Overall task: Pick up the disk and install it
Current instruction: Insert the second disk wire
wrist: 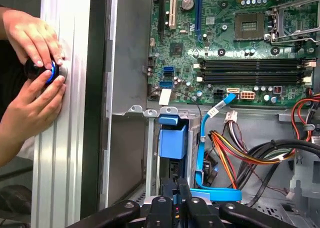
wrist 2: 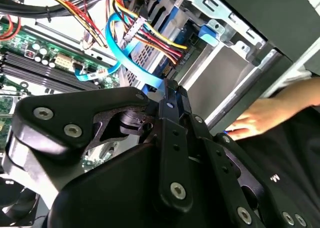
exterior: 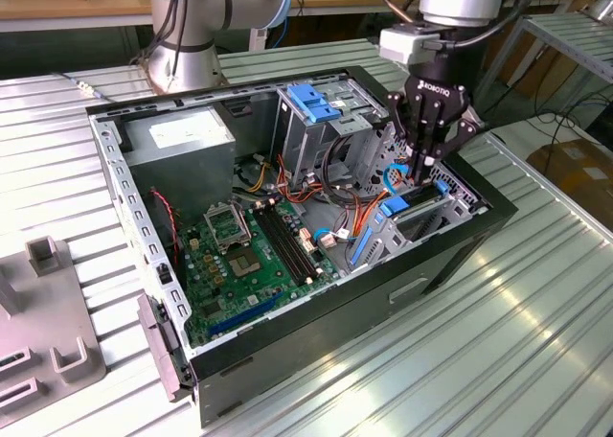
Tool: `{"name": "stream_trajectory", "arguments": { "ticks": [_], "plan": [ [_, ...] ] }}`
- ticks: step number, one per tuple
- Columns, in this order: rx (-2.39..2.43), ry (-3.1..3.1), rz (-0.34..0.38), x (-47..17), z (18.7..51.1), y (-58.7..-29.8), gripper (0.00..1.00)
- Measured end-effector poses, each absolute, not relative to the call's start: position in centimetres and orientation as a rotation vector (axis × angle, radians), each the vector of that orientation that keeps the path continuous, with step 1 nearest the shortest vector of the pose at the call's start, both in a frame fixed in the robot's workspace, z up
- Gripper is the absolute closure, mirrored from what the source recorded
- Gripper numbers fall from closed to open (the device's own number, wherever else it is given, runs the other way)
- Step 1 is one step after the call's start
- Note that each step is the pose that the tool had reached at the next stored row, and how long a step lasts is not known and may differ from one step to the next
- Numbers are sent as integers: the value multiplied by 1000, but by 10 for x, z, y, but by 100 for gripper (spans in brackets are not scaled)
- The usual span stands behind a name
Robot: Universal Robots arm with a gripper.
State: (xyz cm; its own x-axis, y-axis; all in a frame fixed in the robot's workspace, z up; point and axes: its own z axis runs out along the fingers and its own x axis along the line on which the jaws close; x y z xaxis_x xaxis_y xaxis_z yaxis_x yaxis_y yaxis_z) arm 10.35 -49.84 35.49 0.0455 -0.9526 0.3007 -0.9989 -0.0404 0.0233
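In the lower foreground of the exterior view lies the ribbed metal table (exterior: 498, 351), with a grey fixture plate (exterior: 38, 351) in the frame's lower corner on the exterior view's left. On the table at frame centre sits the open computer case (exterior: 287, 332), its green motherboard (exterior: 249, 255) facing up.

Right of centre, the gripper (exterior: 428, 169) reaches down into the case's near corner on the exterior view's right. Its jaws are drawn almost together in both wrist views. The fingertips (wrist: 174, 190) are just above the disk (wrist: 172, 140). The disk sits down in the drive bay there, and its blue rail shows in the first wrist view. I cannot tell whether the tips touch it. A blue data cable (wrist 2: 132, 63) and coloured power wires (wrist: 235, 143) loop just beside the bay.

In the first wrist view, a person's hands (wrist: 32, 63) rest on a black and blue knob (wrist: 42, 70) on the table beside the case.

Farther back stand the grey power-supply box (exterior: 182, 140) and the drive cage (exterior: 321, 121) with its blue handle. The arm's base (exterior: 192, 34) is at the upper edge.
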Motion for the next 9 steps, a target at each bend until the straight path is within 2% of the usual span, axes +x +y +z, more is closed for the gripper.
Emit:
{"name": "stream_trajectory", "arguments": {
  "ticks": [5, 9],
  "plan": [
    [2129, -2037, 243, 102, 354, -508, 84],
    [2129, -2037, 243, 102, 354, -508, 84]
  ]
}}
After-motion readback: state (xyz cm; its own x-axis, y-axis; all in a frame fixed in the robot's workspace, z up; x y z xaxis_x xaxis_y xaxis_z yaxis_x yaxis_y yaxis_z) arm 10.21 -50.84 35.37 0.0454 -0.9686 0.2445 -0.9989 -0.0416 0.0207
